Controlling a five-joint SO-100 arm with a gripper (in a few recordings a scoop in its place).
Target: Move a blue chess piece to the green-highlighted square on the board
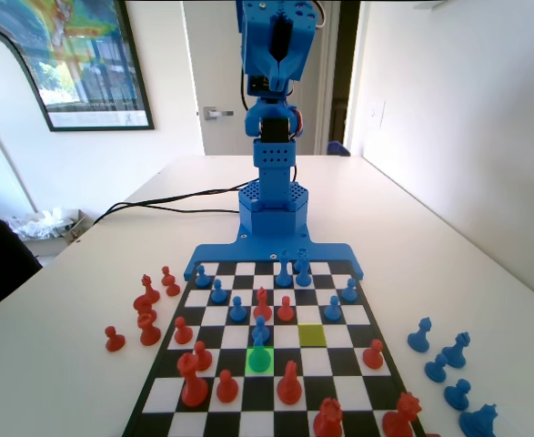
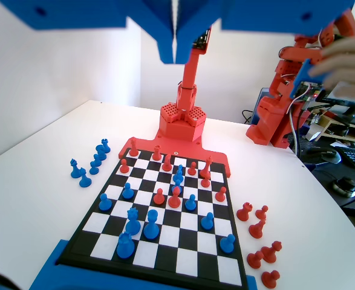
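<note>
The blue chess piece (image 1: 260, 332) stands on the green-highlighted square (image 1: 250, 368) near the middle of the board (image 1: 376, 314), and its lower part is tinted green. The wrist view shows the same piece (image 2: 178, 177) on the far half of the board (image 2: 165, 269), among red pieces. My gripper (image 2: 176, 55) hangs high above the board's near end, shut, with its jaws pressed together and nothing between them. The blue arm (image 1: 274, 173) stands raised at the board's far end in the fixed view, well away from the piece.
A duller yellow-green square (image 1: 312, 335) lies one row back and two columns right of the green one. Several blue pieces (image 1: 444, 360) stand off the board to its right and several red pieces (image 1: 144, 309) to its left. A black cable (image 1: 176, 196) crosses the table beside the arm's base.
</note>
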